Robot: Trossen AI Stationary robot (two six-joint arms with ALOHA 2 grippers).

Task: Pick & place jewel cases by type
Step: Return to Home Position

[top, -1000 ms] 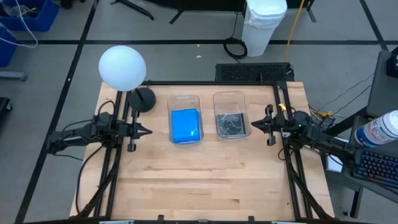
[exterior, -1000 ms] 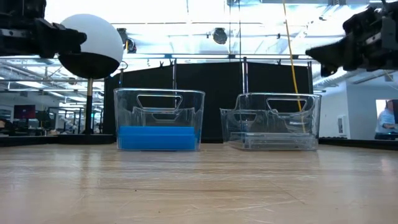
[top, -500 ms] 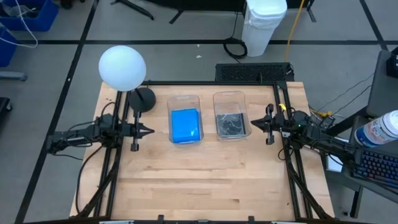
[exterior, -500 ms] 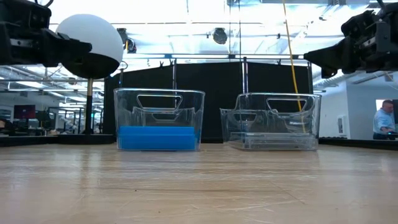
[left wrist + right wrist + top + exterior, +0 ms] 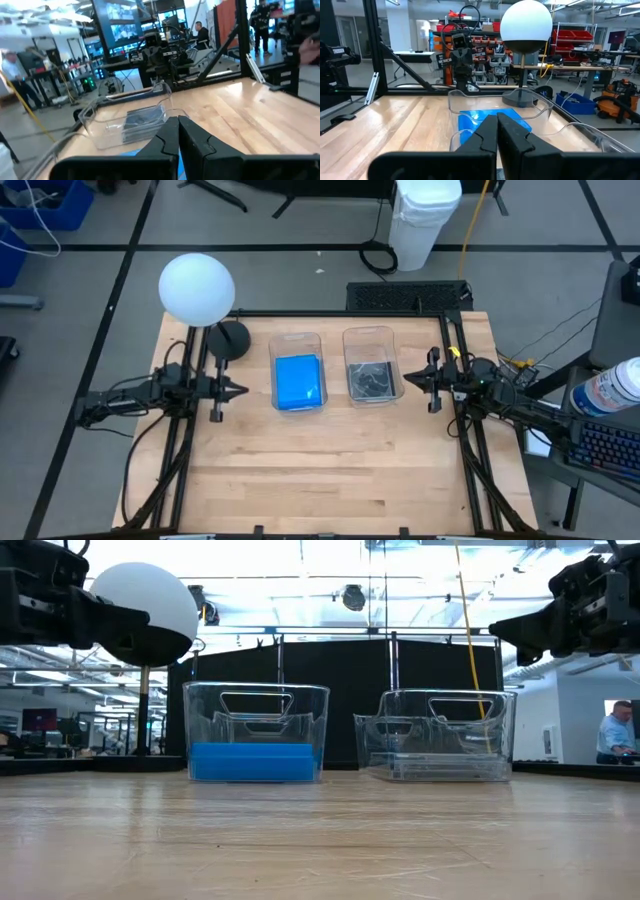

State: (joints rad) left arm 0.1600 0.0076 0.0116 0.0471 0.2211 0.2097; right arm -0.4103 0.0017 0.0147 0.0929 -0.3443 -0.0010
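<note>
Two clear tubs stand side by side at the table's far middle. The left tub (image 5: 296, 338) holds a stack of bright blue jewel cases (image 5: 298, 381) lying flat on its floor. The right tub (image 5: 368, 332) holds grey see-through jewel cases (image 5: 370, 379), also lying flat. My left gripper (image 5: 240, 391) hangs shut above the table's left side, level, pointing toward the tubs. My right gripper (image 5: 403, 379) hangs shut above the right side, pointing back toward them. In both wrist views the fingers (image 5: 178, 120) (image 5: 496, 117) meet with nothing between them.
A white globe lamp (image 5: 196, 288) on a black round base (image 5: 230, 340) stands at the far left corner, close behind my left arm. Black frame rails (image 5: 460, 330) run along the table's sides. The bare wooden top (image 5: 330, 470) stretches from the tubs to the near edge.
My left gripper has rolled slightly about its own pointing line and dipped a little, then kept still. It stays shut.
</note>
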